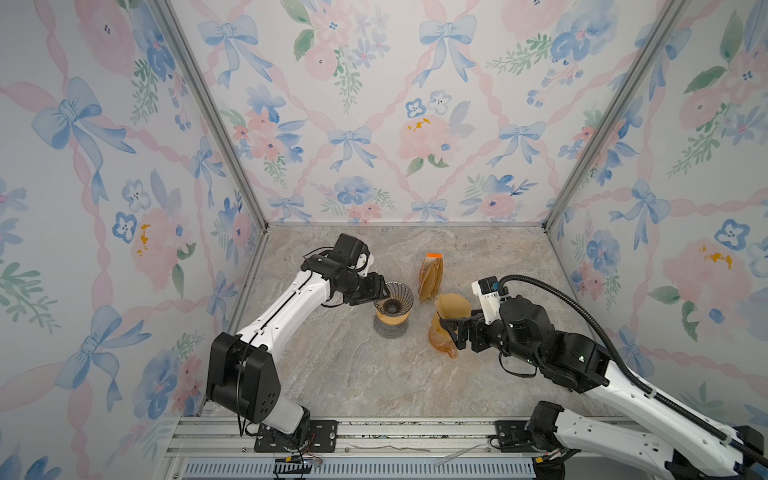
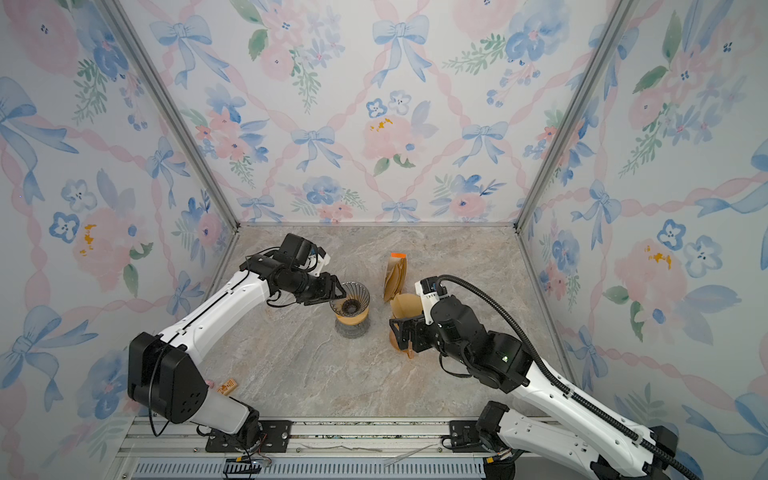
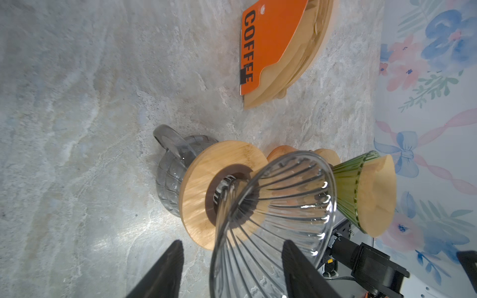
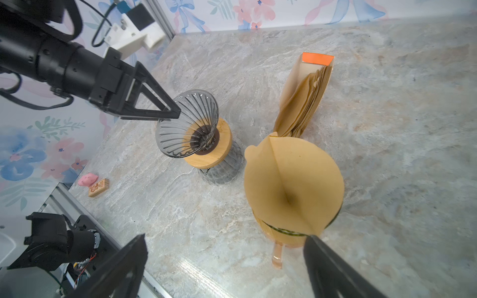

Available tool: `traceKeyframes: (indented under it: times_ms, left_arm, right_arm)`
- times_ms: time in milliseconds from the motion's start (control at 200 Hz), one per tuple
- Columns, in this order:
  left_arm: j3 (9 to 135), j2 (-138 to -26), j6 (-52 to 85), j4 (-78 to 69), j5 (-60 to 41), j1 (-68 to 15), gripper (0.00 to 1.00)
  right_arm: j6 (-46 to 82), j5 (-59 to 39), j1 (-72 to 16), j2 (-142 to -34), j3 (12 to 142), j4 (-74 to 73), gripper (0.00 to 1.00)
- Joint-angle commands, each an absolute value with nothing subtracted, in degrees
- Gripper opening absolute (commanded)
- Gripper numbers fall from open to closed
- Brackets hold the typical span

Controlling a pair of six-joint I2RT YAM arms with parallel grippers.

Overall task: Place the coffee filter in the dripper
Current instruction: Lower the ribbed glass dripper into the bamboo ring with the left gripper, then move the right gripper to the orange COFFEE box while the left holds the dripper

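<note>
In both top views the left gripper (image 1: 384, 293) sits at the rim of the empty glass dripper (image 1: 394, 297), its jaws apart. The paper filter (image 1: 453, 305) stands opened, point down, close in front of the right gripper (image 1: 451, 328) and near the glass dripper on that dripper's right; the right arm is plainly the nearer one.

The left wrist view shows the left gripper (image 3: 232, 243) with its jaws wide, one on either side of the glass dripper's (image 3: 278, 206) wall and not pinching it. A green dripper (image 3: 348, 193) stands behind.

In the right wrist view the right gripper (image 4: 227, 238) is wide and holds nothing. The filter (image 4: 294, 180) rests upright in the green dripper's rim, one jaw just beside its edge. If the glass dripper (image 4: 185, 123) is the target, the filter must be carried sideways toward the left arm. The pack of filters (image 4: 307, 98) stands on the desk (image 4: 400, 154) beyond.
</note>
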State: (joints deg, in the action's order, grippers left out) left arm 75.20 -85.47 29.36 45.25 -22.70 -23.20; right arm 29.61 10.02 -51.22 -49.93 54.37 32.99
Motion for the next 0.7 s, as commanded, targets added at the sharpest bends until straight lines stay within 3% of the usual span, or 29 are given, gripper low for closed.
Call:
traceKeyframes:
  times_ms: [0,80,425,695]
  left_arm:
    - [76.35,-81.47,28.00,44.46,-22.19,-23.45,0.83]
    - [75.06,-79.31,27.15,42.86,-22.57,-23.42,0.98]
    - [63.13,-65.83,22.75,28.45,-25.49,-23.39,0.98]
    - [52.68,-54.18,17.44,21.49,-25.76,-22.95,0.98]
  right_arm:
    - [31.01,11.37,-48.90,-51.32,57.78,35.34,0.97]
    - [31.06,11.17,-47.10,-52.67,59.56,36.03,0.99]
    - [29.91,6.07,-37.78,-61.58,67.69,38.83,0.89]
    - [29.20,2.11,-32.88,-72.56,75.94,41.05,0.69]
